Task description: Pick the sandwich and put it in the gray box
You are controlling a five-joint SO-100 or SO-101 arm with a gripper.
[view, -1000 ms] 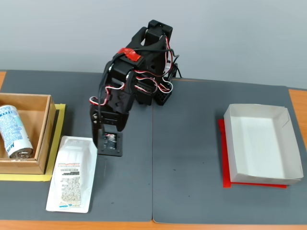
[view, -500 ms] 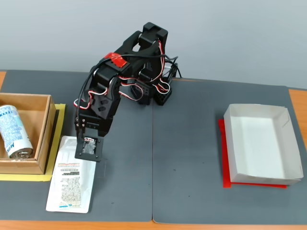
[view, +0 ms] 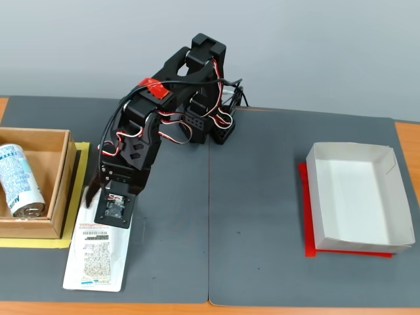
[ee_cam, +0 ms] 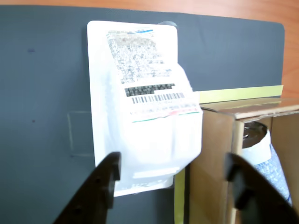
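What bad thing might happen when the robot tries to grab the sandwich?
The open gripper hangs over the sandwich right beside the cardboard box, so one finger might bump the box wall. The wrapper looks smooth, so it could slip out during the long carry across the mat to the gray box.

This looks like a robotics lab or hobbyist test bench set up indoors. A wooden desk (view: 407, 141) is covered by dark gray mats (view: 275, 216) that meet at a seam, against a plain pale wall (view: 315, 46). A small black arm (view: 170, 111) with exposed red, white and black servo wiring stands at the far middle. Yellow tape (view: 36, 243) on the left and a red marker sheet (view: 348, 252) on the right mark fixed placement spots.
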